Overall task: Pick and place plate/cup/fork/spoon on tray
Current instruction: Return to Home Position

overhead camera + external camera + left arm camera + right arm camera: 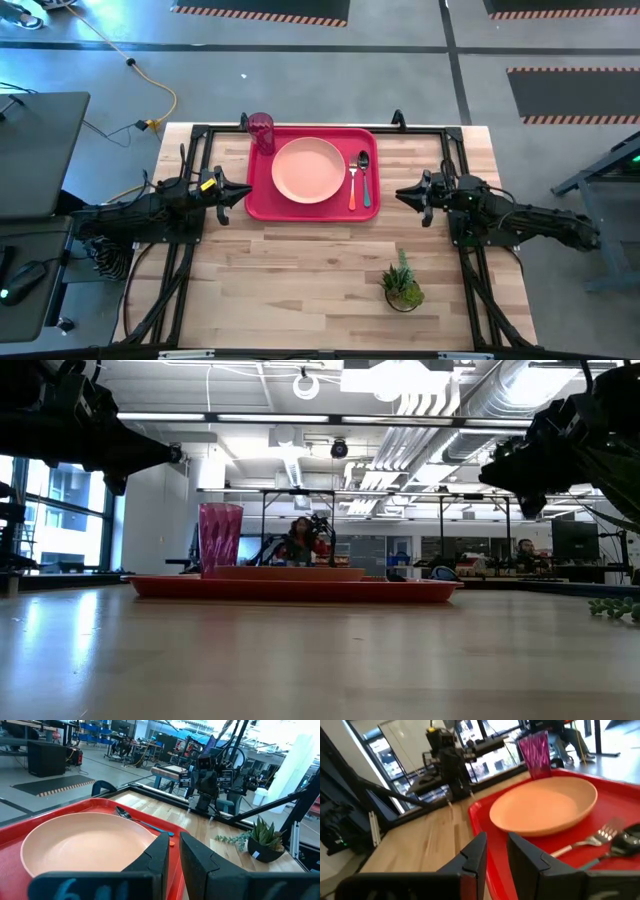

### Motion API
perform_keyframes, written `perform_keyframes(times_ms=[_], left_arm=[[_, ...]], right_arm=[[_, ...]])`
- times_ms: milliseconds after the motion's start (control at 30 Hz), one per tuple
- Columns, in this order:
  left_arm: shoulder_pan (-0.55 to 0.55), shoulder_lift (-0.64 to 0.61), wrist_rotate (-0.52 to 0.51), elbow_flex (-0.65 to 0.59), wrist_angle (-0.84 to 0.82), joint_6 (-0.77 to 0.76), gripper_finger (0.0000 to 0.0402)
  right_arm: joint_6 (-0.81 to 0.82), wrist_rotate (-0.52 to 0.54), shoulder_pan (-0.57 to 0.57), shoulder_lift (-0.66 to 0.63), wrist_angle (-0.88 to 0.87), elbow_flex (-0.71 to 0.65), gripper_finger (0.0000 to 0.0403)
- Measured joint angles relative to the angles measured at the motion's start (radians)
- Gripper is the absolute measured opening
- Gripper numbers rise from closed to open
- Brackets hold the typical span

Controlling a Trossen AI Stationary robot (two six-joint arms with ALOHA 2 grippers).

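- The tray (258, 196) lies at the table's far middle.
- The plate (307, 169) sits at its centre.
- The cup (262, 131) stands upright in a far corner.
- The fork (352, 186) and spoon (365, 180) lie side by side (beside the plate).
- The left gripper (243, 194) and right gripper (402, 195) flank the tray, fingers slightly parted, empty.

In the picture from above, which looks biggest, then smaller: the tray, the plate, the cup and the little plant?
1. tray
2. plate
3. plant
4. cup
The plant and cup look close in size, so their order is unsure.
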Motion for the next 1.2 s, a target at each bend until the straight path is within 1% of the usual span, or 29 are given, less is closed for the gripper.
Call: perform_keyframes(times_ms=[267,1200], left_arm=[[0.000,0.000,0.000,0.000,0.000,0.000,0.0035],[0.000,0.000,0.000,0.000,0.000,0.000,0.0035]], right_arm=[[0.002,0.000,0.000,0.000,-0.040,0.000,0.0067],[0.002,0.000,0.000,0.000,-0.040,0.000,0.0067]])
